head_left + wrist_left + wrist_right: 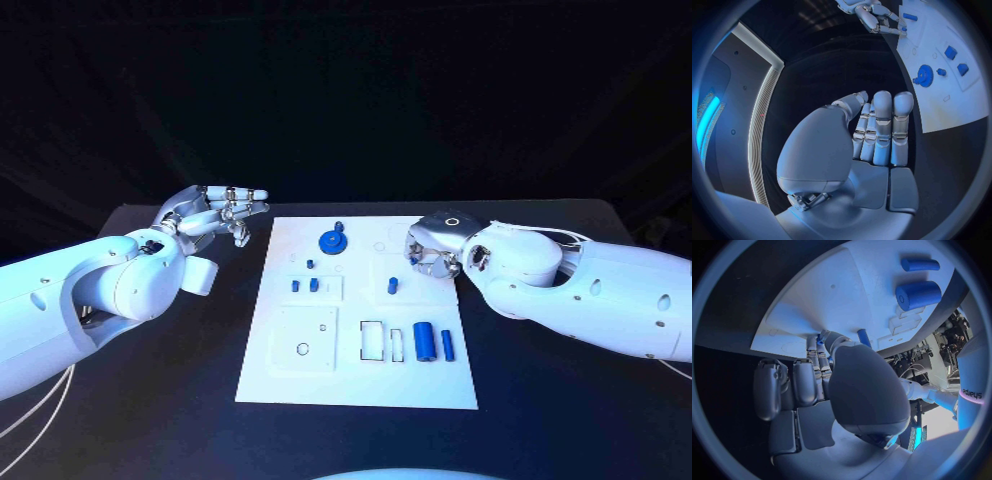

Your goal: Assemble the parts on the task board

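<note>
Right wrist view reads "sharpa" on the arm, while the right hand (pixel 826 347) pinches a small blue peg (pixel 819 338) upright over the task board (pixel 361 375); the left hand (pixel 219 212), fingers together, holds nothing.

task board (pixel 289 375): white | parts (pixel 424 341): blue | table (pixel 577 410): black

Matt white task board (pixel 281 380) (plastic by the look of it), smooth blue parts (pixel 424 341) with a slight sheen, glossy white arm shells (pixel 606 295), metallic silver hands (pixel 224 213), matt black table (pixel 577 420), black cloth backdrop (pixel 346 90).
</note>
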